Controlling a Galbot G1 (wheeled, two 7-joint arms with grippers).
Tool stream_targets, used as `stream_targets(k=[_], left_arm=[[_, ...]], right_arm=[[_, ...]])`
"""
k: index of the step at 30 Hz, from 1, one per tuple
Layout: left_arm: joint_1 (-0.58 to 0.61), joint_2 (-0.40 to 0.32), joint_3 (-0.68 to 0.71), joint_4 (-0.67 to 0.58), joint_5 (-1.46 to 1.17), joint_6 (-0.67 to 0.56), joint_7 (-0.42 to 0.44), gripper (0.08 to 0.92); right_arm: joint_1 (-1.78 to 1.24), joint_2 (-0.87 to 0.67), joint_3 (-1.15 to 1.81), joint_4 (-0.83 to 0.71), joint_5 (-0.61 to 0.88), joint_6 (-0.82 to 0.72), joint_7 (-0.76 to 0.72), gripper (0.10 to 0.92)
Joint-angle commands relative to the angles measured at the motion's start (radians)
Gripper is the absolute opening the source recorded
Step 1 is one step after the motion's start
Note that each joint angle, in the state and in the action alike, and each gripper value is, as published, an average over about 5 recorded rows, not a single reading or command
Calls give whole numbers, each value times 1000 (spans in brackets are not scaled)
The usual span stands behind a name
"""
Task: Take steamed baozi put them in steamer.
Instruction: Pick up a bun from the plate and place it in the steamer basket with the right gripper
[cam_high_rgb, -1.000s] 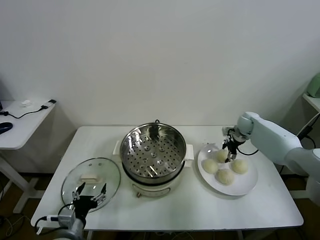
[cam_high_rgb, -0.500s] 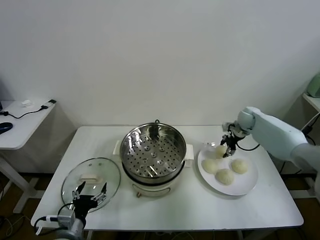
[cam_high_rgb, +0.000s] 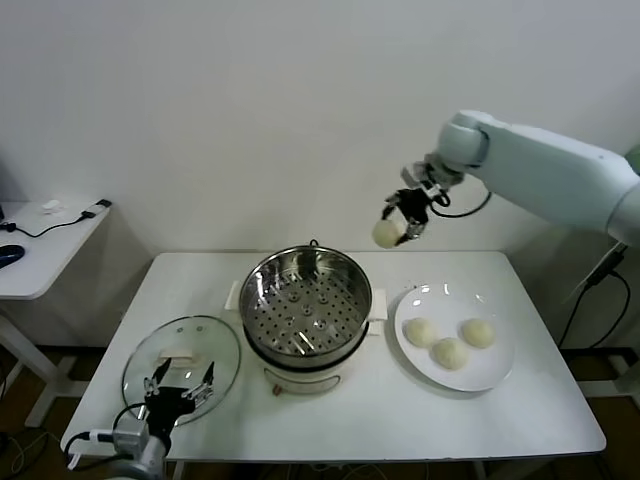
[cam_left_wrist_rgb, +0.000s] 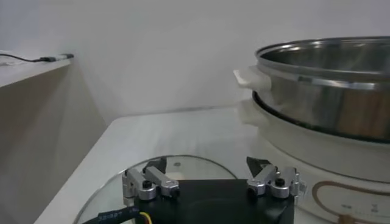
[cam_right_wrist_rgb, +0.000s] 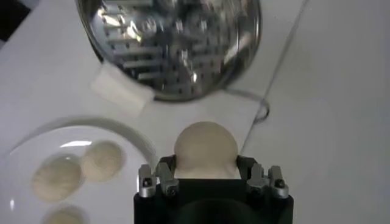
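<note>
Steamer mid-table, lid to its left, plate with three baozi to its right.

I see a white table filling the lower middle of the head view. At lower left on it lies a round glass lid with a cream handle at its centre. At right of centre sits a flat white plate, near the table's right half. At the left edge of the frame stands a second, smaller white desk, with a dark mouse at its near end, a black cable running across it and a small white object near its back. A plain white wall fills the upper half.
</note>
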Motion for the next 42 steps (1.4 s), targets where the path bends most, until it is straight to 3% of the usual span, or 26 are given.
stream_targets(k=[1, 8, 14, 19, 32, 38, 42], left_arm=[[4, 6, 1, -10, -1, -1, 0, 823], [3, 12, 6, -1, 2, -3, -1, 823], [4, 10, 14, 1, 8, -2, -2, 823], [3, 9, 16, 2, 9, -1, -2, 823], [2, 12, 12, 6, 4, -5, -4, 823], [5, 11, 9, 1, 5, -6, -11, 823], [9, 6, 9, -11, 7, -4, -11, 823]], right_arm=[[50, 182, -85, 118, -73, 305, 21, 662], [-135, 230, -17, -48, -342, 402, 51, 665], [-287, 302, 116, -312, -588, 502, 85, 663], [-332, 349, 143, -430, -598, 532, 93, 666], [-378, 402, 157, -534, -590, 552, 134, 704], [-356, 393, 153, -503, -550, 557, 167, 812], [-304, 346, 123, -416, -463, 564, 152, 822]])
